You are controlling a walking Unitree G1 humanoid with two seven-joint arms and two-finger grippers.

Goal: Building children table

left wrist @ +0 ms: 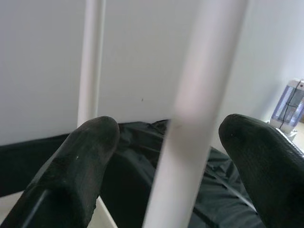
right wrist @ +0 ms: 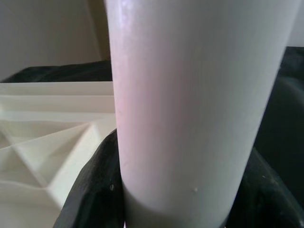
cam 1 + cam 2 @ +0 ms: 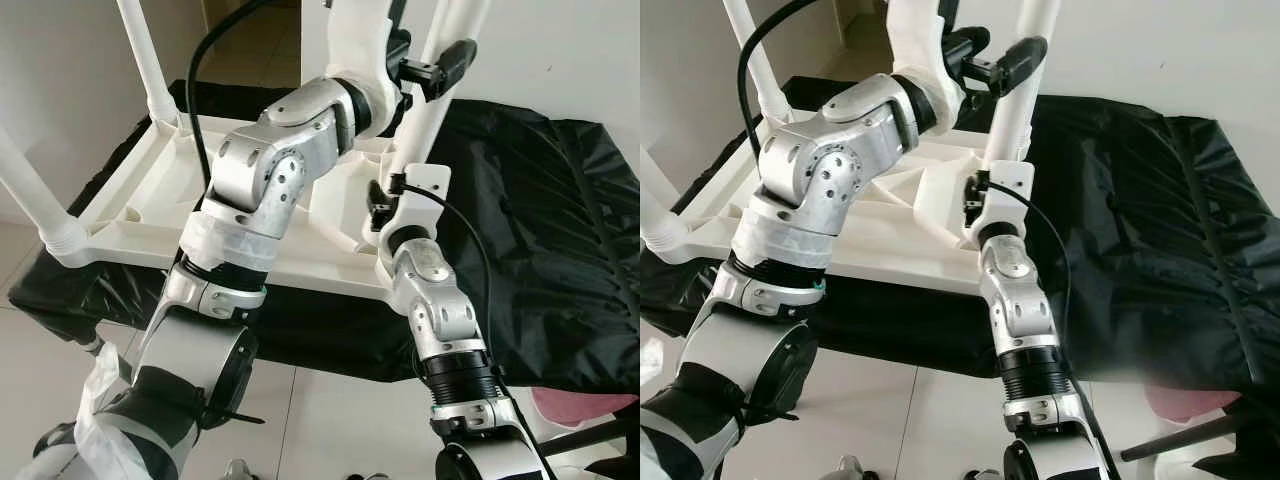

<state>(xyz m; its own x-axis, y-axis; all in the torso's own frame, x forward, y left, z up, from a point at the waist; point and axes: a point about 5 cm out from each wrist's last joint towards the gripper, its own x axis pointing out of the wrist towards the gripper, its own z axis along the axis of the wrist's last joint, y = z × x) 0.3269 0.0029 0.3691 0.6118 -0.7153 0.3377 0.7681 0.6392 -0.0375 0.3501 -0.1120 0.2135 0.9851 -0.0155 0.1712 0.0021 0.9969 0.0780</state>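
White walls back a black sheet point(image 3: 540, 230) spread under the upturned tabletop point(image 3: 160, 195), ribbed underside up. Three legs already stand in its corners; the near-right leg point(image 3: 1012, 110) looks like the one being seated. The left tool point(image 3: 995, 62) sits high on that leg, fingers point(image 1: 80, 161) spread either side without clearly pressing. The right tool point(image 2: 175, 209) is clenched around the leg's base at the corner socket. Judging by this, assembly is nearly finished; flipping remains. Room is tight: both arms crowd one corner, wall close behind, floor point(image 3: 330, 420) open below.
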